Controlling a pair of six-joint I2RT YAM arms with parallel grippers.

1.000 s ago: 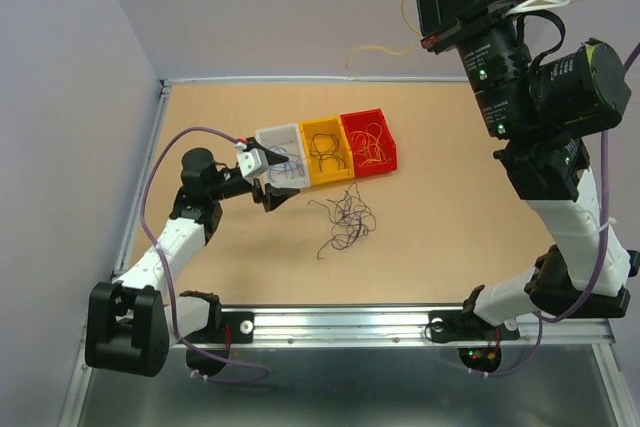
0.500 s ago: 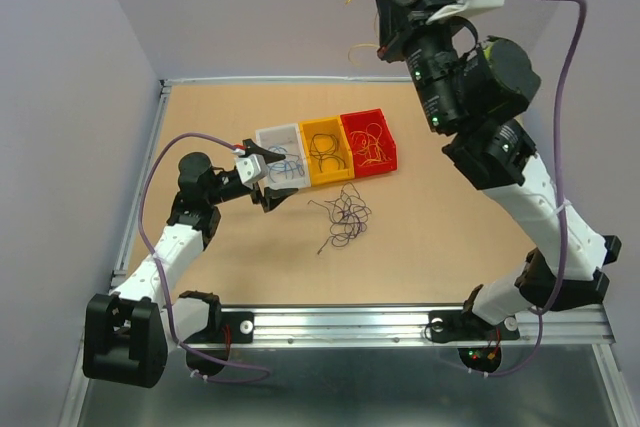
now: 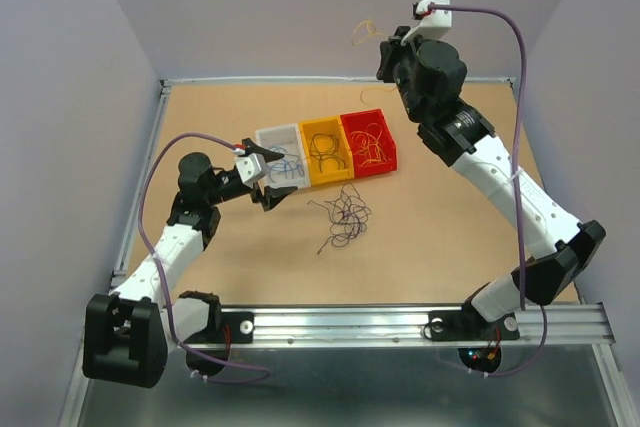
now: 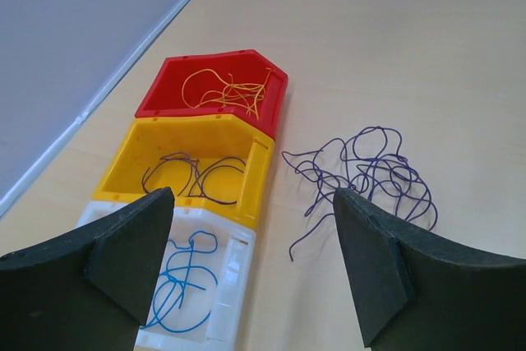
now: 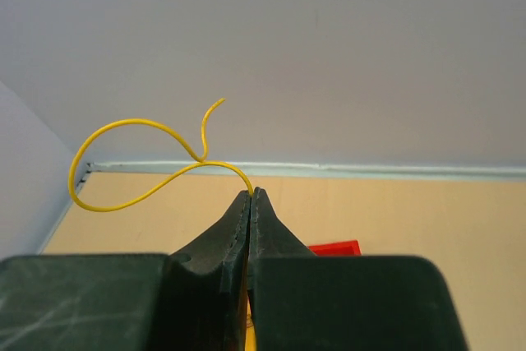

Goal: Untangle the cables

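Observation:
A tangle of dark purple cables (image 3: 343,219) lies on the table in front of three bins; it also shows in the left wrist view (image 4: 366,170). The white bin (image 4: 230,285) holds blue cables (image 4: 182,277), the yellow bin (image 4: 255,166) dark cables, the red bin (image 4: 271,92) yellow-orange cables. My left gripper (image 3: 268,190) is open and empty, held well above the table beside the white bin. My right gripper (image 5: 251,193) is shut on a yellow cable (image 5: 140,162), held high above the table's far side (image 3: 363,33).
The three bins (image 3: 325,152) stand in a row at the table's middle. A raised metal rim (image 3: 300,78) runs round the table, with walls behind and to the left. The arm bases sit at the near edge (image 3: 400,322).
My right arm has swung down and to the left with the yellow cable, from high at the top right toward the far wall. My left arm has barely moved.

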